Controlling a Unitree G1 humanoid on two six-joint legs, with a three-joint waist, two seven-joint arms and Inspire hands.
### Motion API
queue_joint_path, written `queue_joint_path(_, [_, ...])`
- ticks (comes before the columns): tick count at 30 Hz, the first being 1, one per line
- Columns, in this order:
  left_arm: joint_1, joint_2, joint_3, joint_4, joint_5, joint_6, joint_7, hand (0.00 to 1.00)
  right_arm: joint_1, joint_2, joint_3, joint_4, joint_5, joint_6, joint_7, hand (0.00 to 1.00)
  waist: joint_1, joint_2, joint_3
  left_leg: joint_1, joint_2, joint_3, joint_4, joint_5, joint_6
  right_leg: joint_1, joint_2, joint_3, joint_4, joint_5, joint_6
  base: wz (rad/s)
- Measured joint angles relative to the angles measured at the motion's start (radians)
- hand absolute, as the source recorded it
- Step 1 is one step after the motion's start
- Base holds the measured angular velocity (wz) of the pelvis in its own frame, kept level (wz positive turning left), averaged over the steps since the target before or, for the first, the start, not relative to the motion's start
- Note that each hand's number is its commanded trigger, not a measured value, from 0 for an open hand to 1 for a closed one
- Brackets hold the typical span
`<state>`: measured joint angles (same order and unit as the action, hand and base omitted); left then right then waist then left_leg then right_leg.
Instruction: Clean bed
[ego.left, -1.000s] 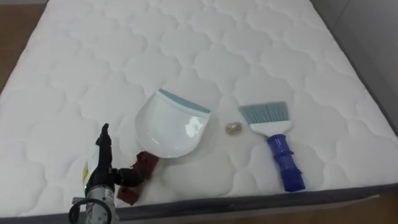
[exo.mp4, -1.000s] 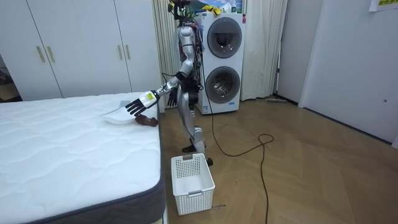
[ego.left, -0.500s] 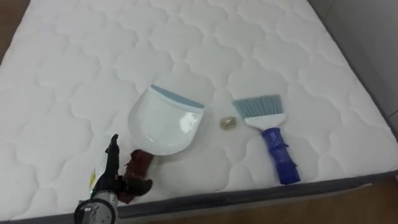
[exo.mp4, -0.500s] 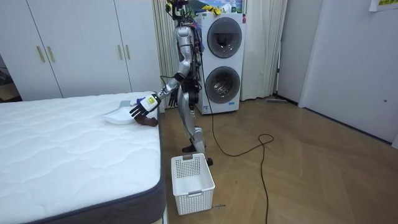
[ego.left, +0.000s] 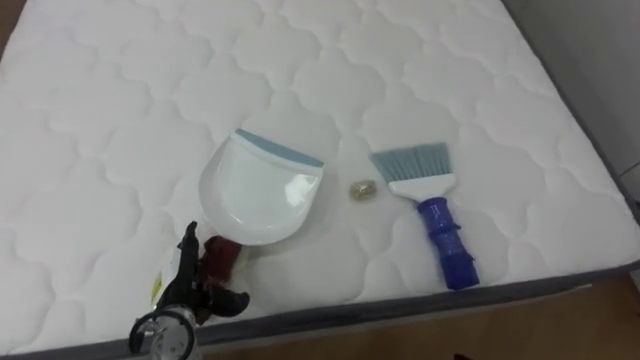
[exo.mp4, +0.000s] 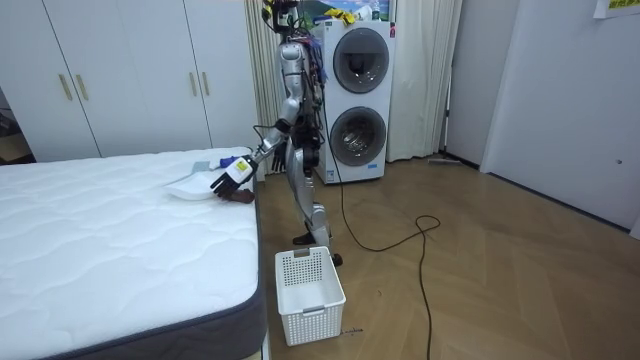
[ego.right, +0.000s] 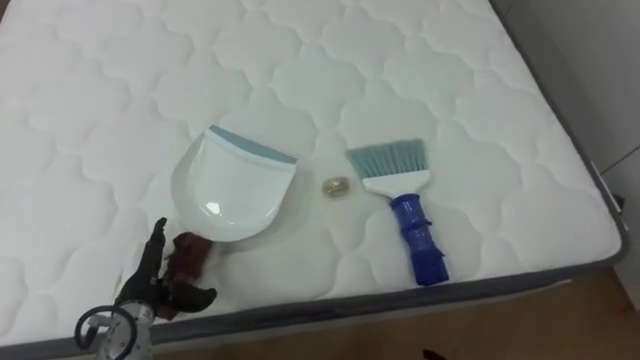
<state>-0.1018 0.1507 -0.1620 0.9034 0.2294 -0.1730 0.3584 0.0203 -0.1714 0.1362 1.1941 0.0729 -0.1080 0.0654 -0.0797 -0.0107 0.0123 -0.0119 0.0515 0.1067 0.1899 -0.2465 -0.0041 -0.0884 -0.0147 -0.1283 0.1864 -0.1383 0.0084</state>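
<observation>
Held left hand, fingers apart, just beside the red handle of the dustpan; likely needed a square, firm wrap, keeping that dustpan flat.

1. One bed, big and white.
2. One white dustpan with a red handle, near the bed's edge closest to the robot.
3. One brush with a blue handle, near the same edge, toward the bed's right corner.
4. One little bit of rubbish, between the dustpan and the brush.
5. One white basket on the floor, by a corner of the bed.
6. Two washing machines, one on top of the other.
</observation>
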Motion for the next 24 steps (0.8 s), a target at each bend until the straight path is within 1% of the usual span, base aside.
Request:
queue_joint_path(3, [-0.007, 0.000, 0.001, 0.004, 0.000, 0.000, 0.000, 0.00, -0.012, 0.000, 0.000, 0.017, -0.001, -0.001, -0.001, 0.00, 0.000, 0.002, 0.0016, 0.000, 0.001, 0.000, 0.000, 0.000, 0.000, -0.001, 0.001, 0.002, -0.001, 0.000, 0.000, 0.00])
queue_joint_path(8, [-0.023, 0.000, 0.001, 0.031, -0.001, 0.000, 0.002, 0.00, -0.026, 0.000, 0.022, 0.034, -0.002, -0.001, -0.022, 0.00, -0.001, 0.002, 0.0018, -0.002, 0.001, 0.000, 0.000, 0.000, 0.000, -0.003, 0.002, 0.003, 0.000, 0.000, 0.000, 0.00])
queue_joint_path(9, [-0.027, 0.000, 0.000, 0.031, -0.001, 0.000, 0.003, 0.00, -0.029, -0.001, 0.030, 0.033, -0.002, -0.001, -0.025, 0.00, -0.001, 0.001, 0.0010, -0.012, 0.001, 0.000, 0.002, 0.000, 0.000, -0.014, 0.002, 0.004, 0.003, 0.000, 0.000, 0.00])
queue_joint_path(12, [-0.047, 0.000, -0.003, 0.031, -0.001, 0.000, 0.004, 0.00, -0.041, -0.001, 0.050, 0.031, 0.002, -0.001, -0.040, 0.00, -0.001, 0.000, 0.0018, -0.049, 0.002, -0.001, 0.013, 0.000, 0.000, -0.049, 0.002, 0.004, 0.008, 0.004, -0.003, 0.00])
queue_joint_path(16, [-0.050, 0.000, -0.004, 0.032, -0.002, 0.001, 0.004, 0.00, -0.041, -0.001, 0.078, 0.029, 0.016, 0.001, -0.067, 0.00, -0.005, 0.000, 0.0019, -0.056, 0.004, -0.001, 0.015, 0.000, 0.000, -0.055, 0.005, 0.005, 0.005, 0.008, -0.005, -0.03])
queue_joint_path(19, [-0.058, -0.001, -0.005, 0.038, -0.002, 0.001, 0.007, 0.00, -0.041, -0.001, 0.079, 0.030, 0.025, 0.003, -0.072, 0.00, -0.005, 0.000, 0.0018, -0.063, 0.004, -0.001, 0.015, 0.000, 0.000, -0.060, 0.005, 0.005, 0.003, 0.008, -0.006, 0.00])
queue_joint_path(22, [-0.065, -0.006, -0.007, 0.050, -0.003, 0.021, 0.011, 0.00, -0.041, 0.000, 0.085, 0.030, 0.058, 0.021, -0.085, 0.00, -0.007, 0.000, 0.0017, -0.064, 0.004, 0.000, 0.015, 0.000, 0.000, -0.062, 0.004, 0.003, 0.003, 0.008, -0.006, 0.00])
queue_joint_path(24, [-0.084, -0.013, -0.011, 0.093, -0.003, 0.026, 0.013, 0.00, -0.041, -0.001, 0.101, 0.032, 0.082, 0.026, -0.105, 0.00, -0.008, 0.000, 0.0018, -0.064, 0.005, 0.000, 0.015, 0.000, 0.000, -0.062, 0.004, 0.000, 0.003, 0.008, -0.006, 0.00])
